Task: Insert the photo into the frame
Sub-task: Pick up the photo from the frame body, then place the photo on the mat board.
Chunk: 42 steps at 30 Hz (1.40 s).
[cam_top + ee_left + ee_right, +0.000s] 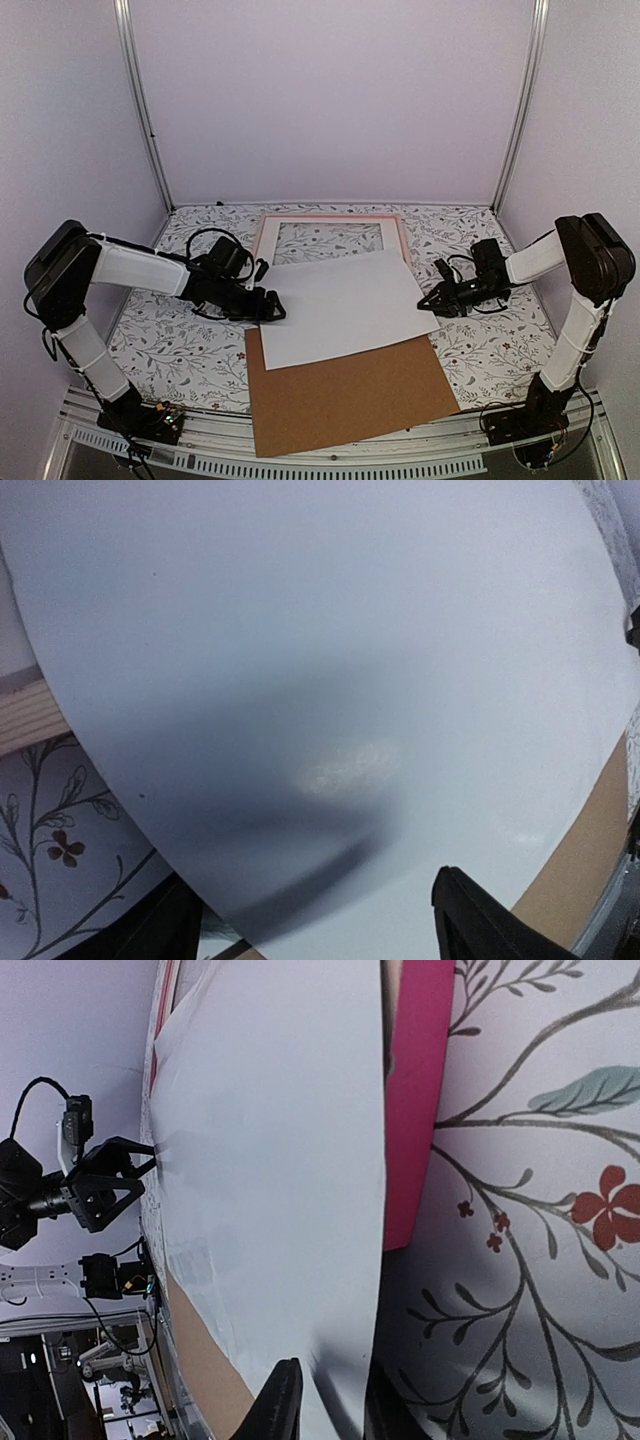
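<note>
The photo (pixel 345 305) lies white side up, a plain solid sheet slanted across the table's middle; its picture side is hidden. It covers the lower edge of the thin pink frame (pixel 330 215) and the top of the brown board. My left gripper (pixel 275 312) stands open at the sheet's left edge. In the left wrist view the photo (pixel 300 630) passes between the spread fingers of that gripper (pixel 315 900). My right gripper (pixel 432 303) is closing on the photo's right corner. In the right wrist view one finger sits on the photo (pixel 270 1160) and one under its edge, beside the frame (pixel 410 1110).
A white mat (pixel 265 245) with a rectangular opening lies inside the frame. A brown backing board (pixel 350 395) reaches to the table's near edge. The flowered tablecloth (pixel 180 350) shows on both sides. White walls and metal posts close in the back and sides.
</note>
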Available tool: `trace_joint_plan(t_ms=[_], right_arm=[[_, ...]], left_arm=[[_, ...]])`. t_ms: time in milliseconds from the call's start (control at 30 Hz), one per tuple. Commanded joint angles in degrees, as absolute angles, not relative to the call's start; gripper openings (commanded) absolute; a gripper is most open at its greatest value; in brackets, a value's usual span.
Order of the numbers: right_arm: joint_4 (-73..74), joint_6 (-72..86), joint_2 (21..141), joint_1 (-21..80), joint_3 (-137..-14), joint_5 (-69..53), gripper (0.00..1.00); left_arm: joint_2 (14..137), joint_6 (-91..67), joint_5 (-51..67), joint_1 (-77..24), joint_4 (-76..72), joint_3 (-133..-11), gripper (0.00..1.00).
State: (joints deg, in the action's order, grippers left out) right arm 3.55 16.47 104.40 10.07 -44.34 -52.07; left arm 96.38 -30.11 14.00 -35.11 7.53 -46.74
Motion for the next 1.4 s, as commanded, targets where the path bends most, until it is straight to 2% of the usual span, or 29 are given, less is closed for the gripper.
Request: trace_joint_plan(t_ms=[0,400,667,1100,1367], right_arm=[[3.67,15.63,103.26,10.35,-45.79,-54.82,0.17],[14.08,13.36,95.2,10.49,-50.0,-47.11,0.01],[9.57,17.41,90.74,10.71,-53.07,-43.43,0.0],[0.48,28.67,106.16,11.74,-65.35,-42.13,0.0],[-4.83,29.26,111.85,12.77,-67.15,-43.07,0.0]], left_arm=[[96.8,-29.44,13.72,-34.43,7.02,-47.68,0.82],[92.55,-28.32,10.11,-33.12,10.09,-47.57,0.83],[88.08,-27.92,8.79,-28.9,11.47,-47.96,0.86],[85.31,-28.48,6.67,-23.22,11.63,-50.89,0.89],[85.77,-28.15,6.13,-21.97,11.36,-51.42,0.89]])
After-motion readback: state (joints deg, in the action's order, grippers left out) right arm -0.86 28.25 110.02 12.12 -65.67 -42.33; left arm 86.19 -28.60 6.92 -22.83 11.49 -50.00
